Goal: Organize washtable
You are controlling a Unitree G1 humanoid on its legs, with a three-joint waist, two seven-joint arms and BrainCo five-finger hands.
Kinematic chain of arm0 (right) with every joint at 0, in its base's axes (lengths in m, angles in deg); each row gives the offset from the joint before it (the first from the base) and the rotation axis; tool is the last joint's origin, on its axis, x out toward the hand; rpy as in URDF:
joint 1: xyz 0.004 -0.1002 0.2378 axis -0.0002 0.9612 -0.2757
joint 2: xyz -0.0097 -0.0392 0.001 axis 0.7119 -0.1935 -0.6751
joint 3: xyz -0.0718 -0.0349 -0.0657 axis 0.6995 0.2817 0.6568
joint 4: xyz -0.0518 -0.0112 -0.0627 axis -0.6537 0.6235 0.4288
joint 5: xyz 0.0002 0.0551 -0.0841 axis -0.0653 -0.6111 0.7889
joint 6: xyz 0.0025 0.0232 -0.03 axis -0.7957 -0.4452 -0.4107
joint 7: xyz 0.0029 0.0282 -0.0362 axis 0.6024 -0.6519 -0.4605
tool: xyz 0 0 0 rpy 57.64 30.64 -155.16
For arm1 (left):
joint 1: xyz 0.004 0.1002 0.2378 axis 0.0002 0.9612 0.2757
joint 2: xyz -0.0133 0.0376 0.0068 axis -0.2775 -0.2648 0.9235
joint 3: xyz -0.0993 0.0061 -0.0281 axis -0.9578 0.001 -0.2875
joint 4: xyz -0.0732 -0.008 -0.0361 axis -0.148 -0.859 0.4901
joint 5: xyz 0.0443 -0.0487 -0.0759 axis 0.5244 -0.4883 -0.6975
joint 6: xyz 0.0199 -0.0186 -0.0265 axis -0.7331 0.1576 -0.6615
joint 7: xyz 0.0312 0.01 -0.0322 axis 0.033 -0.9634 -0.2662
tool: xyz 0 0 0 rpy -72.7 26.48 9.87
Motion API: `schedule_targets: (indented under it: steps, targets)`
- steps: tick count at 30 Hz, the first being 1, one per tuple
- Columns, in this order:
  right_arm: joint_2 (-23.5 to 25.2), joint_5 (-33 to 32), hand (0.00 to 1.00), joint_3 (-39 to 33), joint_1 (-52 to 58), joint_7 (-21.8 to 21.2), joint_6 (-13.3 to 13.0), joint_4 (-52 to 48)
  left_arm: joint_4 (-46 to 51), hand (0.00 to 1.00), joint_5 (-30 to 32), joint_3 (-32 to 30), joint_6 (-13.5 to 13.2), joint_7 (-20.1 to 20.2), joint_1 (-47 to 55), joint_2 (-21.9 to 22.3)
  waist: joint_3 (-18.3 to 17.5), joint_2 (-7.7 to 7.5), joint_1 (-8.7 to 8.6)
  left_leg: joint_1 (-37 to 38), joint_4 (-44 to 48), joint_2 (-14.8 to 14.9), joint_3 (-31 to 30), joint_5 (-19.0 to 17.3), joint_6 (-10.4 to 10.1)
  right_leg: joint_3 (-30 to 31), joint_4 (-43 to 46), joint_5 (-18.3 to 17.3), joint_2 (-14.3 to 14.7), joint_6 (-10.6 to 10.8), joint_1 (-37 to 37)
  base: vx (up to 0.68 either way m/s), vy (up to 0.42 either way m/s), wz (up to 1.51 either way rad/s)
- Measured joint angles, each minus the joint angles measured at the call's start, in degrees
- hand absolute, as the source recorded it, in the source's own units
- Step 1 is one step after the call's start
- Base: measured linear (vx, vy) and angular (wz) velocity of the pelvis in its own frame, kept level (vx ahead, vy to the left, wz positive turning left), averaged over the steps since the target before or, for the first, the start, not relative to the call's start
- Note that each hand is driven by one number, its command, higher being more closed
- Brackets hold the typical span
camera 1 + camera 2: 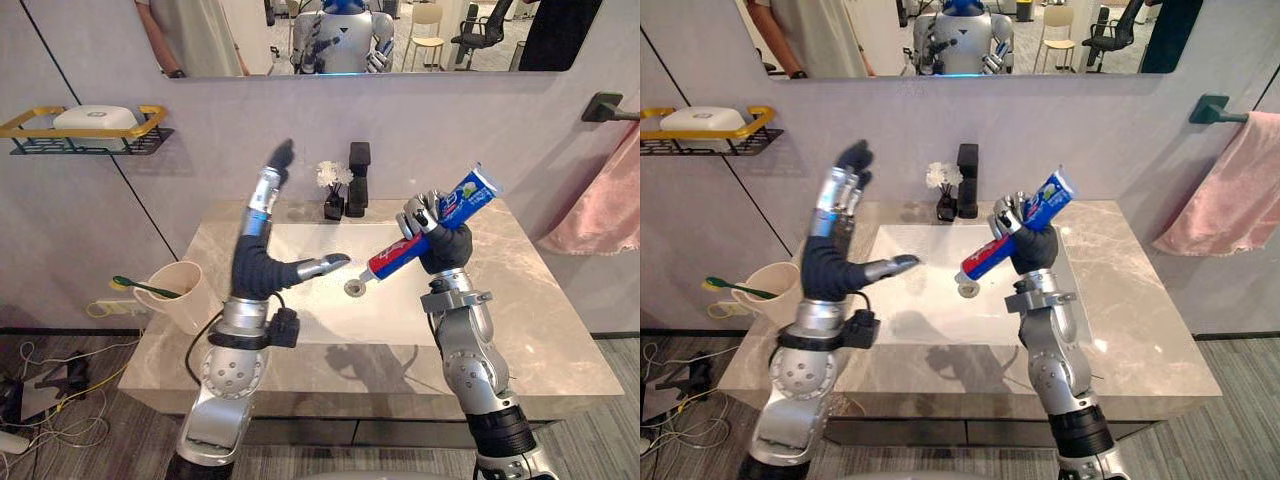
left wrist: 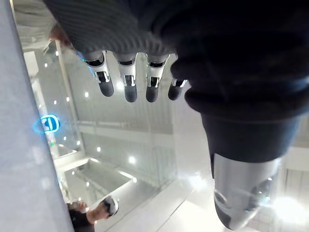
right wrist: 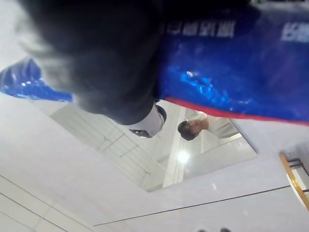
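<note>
A blue and red toothpaste tube [image 1: 432, 233] is held tilted above the white sink basin [image 1: 300, 300], cap end down toward the drain. My right hand [image 1: 436, 240] is shut on the tube's middle; the tube's blue body [image 3: 241, 72] lies right against that hand in the right wrist view. My left hand [image 1: 262, 245] is raised over the basin's left side with straight fingers [image 2: 130, 82] pointing up and the thumb pointing right, holding nothing. A beige cup [image 1: 182, 295] with a green toothbrush [image 1: 145, 287] stands on the counter's left end.
The marble counter [image 1: 560, 340] has a black faucet [image 1: 358, 180] and a small vase of white flowers [image 1: 331, 190] at the back. A yellow wall shelf [image 1: 85, 130] holds a white soap box. A pink towel [image 1: 605, 200] hangs at right. A person is reflected in the mirror [image 1: 200, 35].
</note>
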Motion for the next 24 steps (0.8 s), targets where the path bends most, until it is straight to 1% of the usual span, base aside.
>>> schedule_targets:
  steps: [1, 3, 7, 9, 12, 14, 16, 19, 22, 24]
  targets:
    - [0.12, 0.14, 1.00, -0.89, 0.35, 0.00, -0.37, -0.43, 0.82, 0.00, -0.74, -3.11, -0.14, -0.72, 2.10, 0.78, -0.01, 0.02, 0.09, -0.06, 0.00, -0.11, -0.20, 0.02, -0.02, -0.18, 0.00, -0.04, -0.01, 0.04, 0.05, 0.00, 0.008, 0.07]
    - [0.39, 0.23, 1.00, -1.97, 1.24, 0.04, -0.44, -1.14, 0.89, 0.00, -1.84, -5.30, -0.35, -1.48, 3.72, 1.76, -0.01, 0.02, 0.40, -0.18, 0.00, -0.28, -0.41, 0.06, 0.02, -0.43, 0.02, -0.06, -0.06, 0.07, 0.08, 0.00, 0.012, 0.08]
    - [1.65, 0.68, 1.00, -5.07, 5.46, 0.11, -0.86, -3.94, 1.00, 0.00, -6.25, -13.01, -0.44, -2.21, 10.12, 7.22, -0.03, 0.04, 1.28, -0.73, -0.67, -0.69, -1.52, 0.95, 0.19, -1.64, 0.16, -0.13, -0.78, 0.14, 0.15, 0.01, 0.020, 0.16]
    - [2.90, 1.06, 1.00, -6.40, 6.54, 0.14, -0.87, -3.96, 0.41, 0.00, -7.06, -17.11, -0.42, -2.86, 13.79, 9.78, 0.00, -0.04, 1.66, -0.83, -1.11, -0.83, -2.08, 1.25, 0.33, -2.20, 0.16, -0.14, -0.97, 0.16, 0.15, -0.02, 0.002, 0.14]
    - [4.22, 1.06, 1.00, -7.73, 7.67, 0.21, -0.88, -4.15, -2.24, 0.00, -8.71, -20.15, -0.36, -3.01, 16.49, 12.03, 0.01, -0.11, 2.79, -0.83, -1.18, -1.01, -2.53, 1.25, 0.33, -2.73, 0.16, -0.23, -1.24, 0.29, 0.42, -0.03, 0.012, 0.11]
    - [4.73, 1.06, 1.00, -8.66, 7.69, 0.29, -0.92, -4.15, -4.86, 0.00, -9.82, -21.24, -0.37, -3.12, 17.67, 12.79, 0.07, -0.23, 3.06, -0.96, -1.27, -1.18, -3.20, 1.26, 0.32, -3.39, 0.16, -0.34, -1.35, 0.44, 0.66, -0.03, 0.004, 0.17]
    - [5.13, 1.05, 1.00, -8.77, 7.69, 0.40, -0.98, -4.15, -10.10, 0.00, -11.49, -23.16, -0.25, -3.05, 19.17, 13.32, 0.09, -0.27, 2.98, -0.93, -1.54, -1.39, -3.68, 1.26, 0.31, -4.09, 0.16, -0.59, -1.54, 0.69, 0.80, -0.03, 0.005, 0.17]
    - [5.45, 1.01, 1.00, -10.79, 7.70, 0.50, -0.99, -4.14, -19.36, 0.00, -15.51, -25.20, 1.82, -2.64, 20.11, 13.71, 0.09, -0.84, 3.36, -1.37, -1.57, -1.70, -3.92, 1.26, 0.31, -4.72, 0.17, -0.87, -1.85, 0.89, 0.82, 0.01, 0.013, 0.10]
    - [6.38, 0.99, 1.00, -12.04, 7.96, 0.64, -1.02, -4.00, -27.30, 0.00, -16.49, -26.42, 2.91, -1.41, 19.89, 13.68, -0.01, -1.46, 4.18, -1.79, -1.27, -1.85, -4.06, 1.45, 0.55, -4.85, 0.19, -0.90, -1.99, 0.96, 0.60, 0.05, 0.008, 0.03]
    - [6.33, 0.99, 1.00, -12.12, 8.65, 0.64, -1.02, -3.96, -32.91, 0.00, -17.54, -26.85, 3.31, -0.76, 19.45, 13.54, -0.02, -1.63, 4.33, -1.89, -1.26, -1.99, -4.41, 1.45, 0.55, -5.24, 0.20, -1.02, -2.11, 1.11, 0.72, 0.04, 0.003, 0.09]
